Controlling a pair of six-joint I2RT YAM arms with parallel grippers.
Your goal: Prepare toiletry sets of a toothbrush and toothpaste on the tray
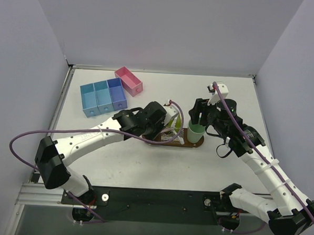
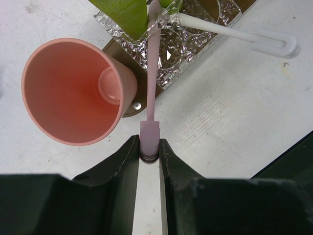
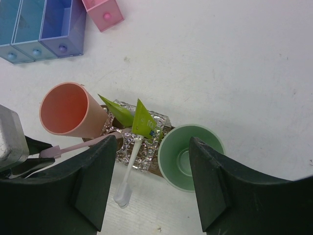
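Observation:
My left gripper (image 2: 149, 145) is shut on the end of a pale pink toothbrush (image 2: 152, 63), whose far end lies on a foil pack (image 2: 183, 36) on the brown tray (image 2: 128, 105). A white toothbrush (image 2: 234, 33) juts off the foil onto the table. Two yellow-green toothpaste tubes (image 3: 144, 120) (image 3: 116, 110) rest on the foil. My right gripper (image 3: 154, 186) is open and empty, above the tray beside the green cup (image 3: 188, 156). A salmon-pink cup (image 3: 66, 108) stands at the tray's left end. In the top view, the left gripper (image 1: 164, 123) covers the tray's (image 1: 190, 144) left part.
A row of blue box bins (image 1: 103, 96) and a pink bin (image 1: 129, 80) stand at the back left of the white table. Grey walls enclose the table on three sides. The left arm's purple cable (image 1: 176, 110) loops over the tray area.

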